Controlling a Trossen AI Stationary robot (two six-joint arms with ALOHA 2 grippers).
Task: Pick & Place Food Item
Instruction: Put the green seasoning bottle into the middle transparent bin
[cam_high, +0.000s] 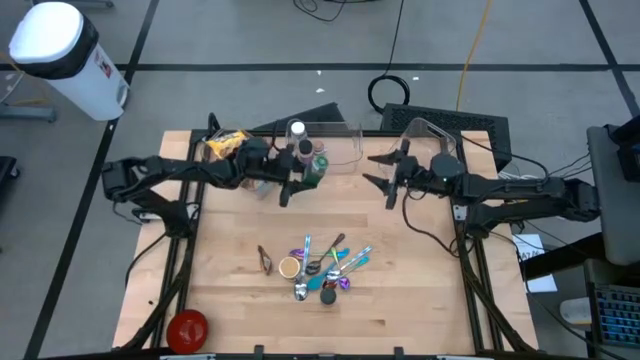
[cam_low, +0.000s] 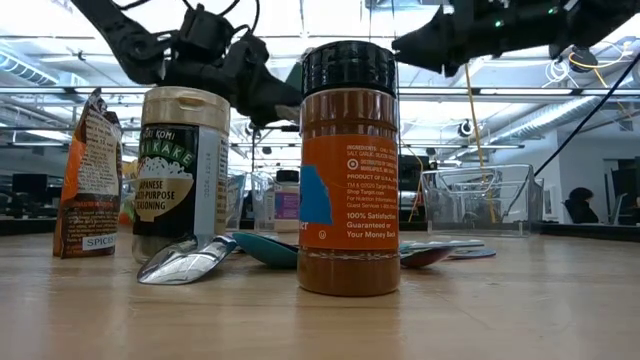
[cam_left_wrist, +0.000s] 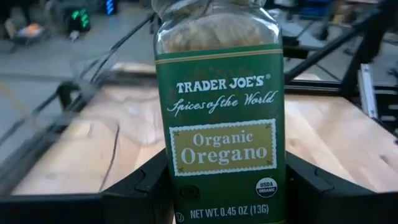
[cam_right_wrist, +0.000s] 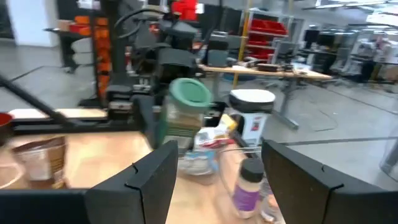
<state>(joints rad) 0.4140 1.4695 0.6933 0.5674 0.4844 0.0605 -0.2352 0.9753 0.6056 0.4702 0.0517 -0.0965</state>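
Observation:
My left gripper (cam_high: 303, 176) is at the table's far middle, shut on a glass oregano jar (cam_left_wrist: 221, 124) with a green label and a green lid (cam_high: 319, 163). The jar also shows in the right wrist view (cam_right_wrist: 185, 112). My right gripper (cam_high: 384, 172) is open and empty to the right of the jar, pointing toward it; its fingers show spread apart in its own wrist view (cam_right_wrist: 217, 180). My left gripper pinches the oregano jar's lower body (cam_left_wrist: 186, 193) between its two fingers (cam_left_wrist: 140, 183), one on each side of the label. The fingers come about level from the table's left. The jar stands roughly upright, lid up, and seems clear of the table.
Two clear plastic bins (cam_high: 338, 142) (cam_high: 432, 138) stand at the far edge, with a white-capped bottle (cam_high: 297, 130) and a yellow bag (cam_high: 225, 143). Several spoons (cam_high: 325, 265) lie mid-table. An orange spice bottle (cam_low: 350, 170), a furikake jar (cam_low: 182, 170) and a spice bag (cam_low: 90, 175) stand beside them. A red object (cam_high: 187, 328) sits front left.

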